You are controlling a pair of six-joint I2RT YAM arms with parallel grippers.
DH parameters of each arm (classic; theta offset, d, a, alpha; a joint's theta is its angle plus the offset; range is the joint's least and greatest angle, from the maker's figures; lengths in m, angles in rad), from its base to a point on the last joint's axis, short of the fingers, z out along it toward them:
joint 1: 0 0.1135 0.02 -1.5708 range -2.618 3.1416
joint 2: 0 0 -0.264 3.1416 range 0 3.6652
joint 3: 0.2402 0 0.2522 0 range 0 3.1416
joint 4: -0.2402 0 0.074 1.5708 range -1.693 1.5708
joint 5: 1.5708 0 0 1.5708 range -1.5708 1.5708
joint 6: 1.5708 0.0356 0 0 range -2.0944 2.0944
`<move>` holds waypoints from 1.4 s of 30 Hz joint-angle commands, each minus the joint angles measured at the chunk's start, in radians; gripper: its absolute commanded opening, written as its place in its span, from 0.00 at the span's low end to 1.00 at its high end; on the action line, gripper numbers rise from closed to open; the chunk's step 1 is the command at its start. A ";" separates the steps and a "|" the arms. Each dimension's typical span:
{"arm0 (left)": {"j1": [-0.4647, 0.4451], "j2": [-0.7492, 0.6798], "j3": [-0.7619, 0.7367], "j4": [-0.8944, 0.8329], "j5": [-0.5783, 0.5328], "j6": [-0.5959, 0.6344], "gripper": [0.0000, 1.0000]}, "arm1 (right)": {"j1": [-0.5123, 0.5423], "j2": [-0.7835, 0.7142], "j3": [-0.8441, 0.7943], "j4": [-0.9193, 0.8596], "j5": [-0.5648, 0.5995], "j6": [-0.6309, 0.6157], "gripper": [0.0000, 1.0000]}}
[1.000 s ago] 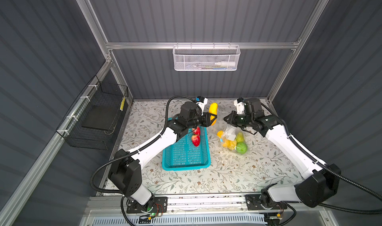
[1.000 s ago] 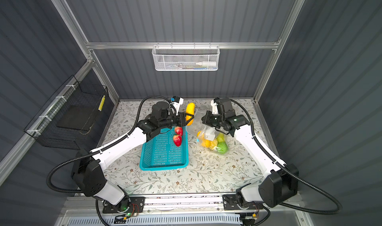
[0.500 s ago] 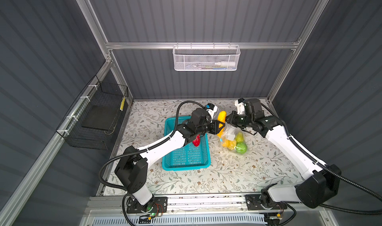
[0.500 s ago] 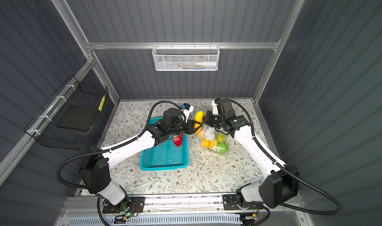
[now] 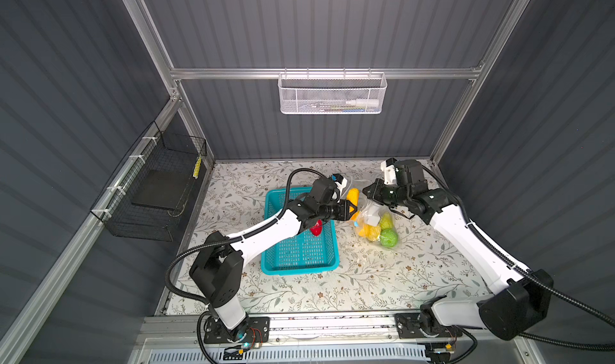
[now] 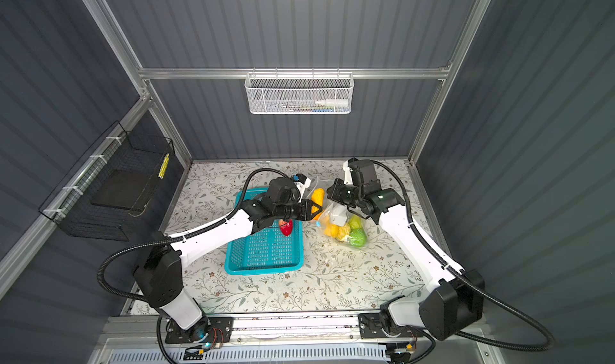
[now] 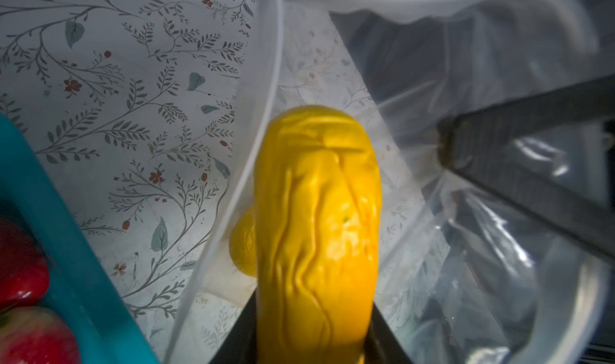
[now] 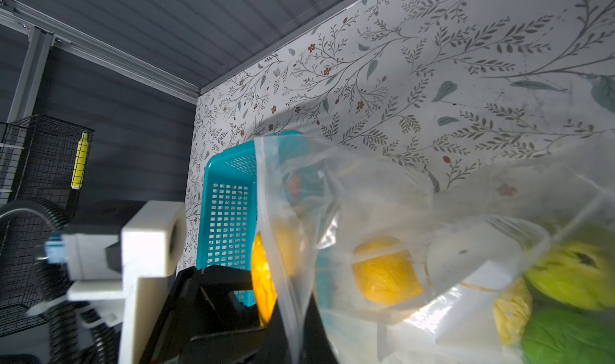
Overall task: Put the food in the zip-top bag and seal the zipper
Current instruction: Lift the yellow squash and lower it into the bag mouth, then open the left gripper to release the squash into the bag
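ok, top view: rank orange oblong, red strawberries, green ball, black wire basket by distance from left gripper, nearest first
1. orange oblong, held in the fingers of the left gripper, at the zip-top bag mouth.
2-3. red strawberries, in the teal basket, and green ball, low in the bag: too close to call.
4. black wire basket, on the left wall.

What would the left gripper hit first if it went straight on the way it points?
Probably the clear inner wall of the bag: the left gripper, holding the orange fruit, points into the open mouth. The right gripper, pinching the rim, looks off that line, though depth is unclear.
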 commanded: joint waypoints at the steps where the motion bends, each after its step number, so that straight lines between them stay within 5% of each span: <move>1: -0.003 0.021 0.060 -0.062 0.011 -0.005 0.32 | 0.005 -0.018 -0.008 0.011 0.010 0.004 0.00; 11: -0.003 -0.004 0.143 -0.110 -0.048 0.022 0.68 | 0.006 -0.030 -0.019 0.014 0.012 0.006 0.00; 20: 0.015 -0.085 0.168 -0.150 -0.153 0.081 0.76 | 0.005 -0.041 -0.024 0.017 0.022 0.009 0.00; 33: 0.068 -0.036 0.064 -0.175 -0.020 0.033 0.68 | 0.006 -0.044 -0.015 0.013 0.026 -0.005 0.00; 42: 0.068 0.031 0.114 -0.170 0.039 0.040 0.39 | 0.004 -0.045 -0.012 0.004 0.031 -0.013 0.00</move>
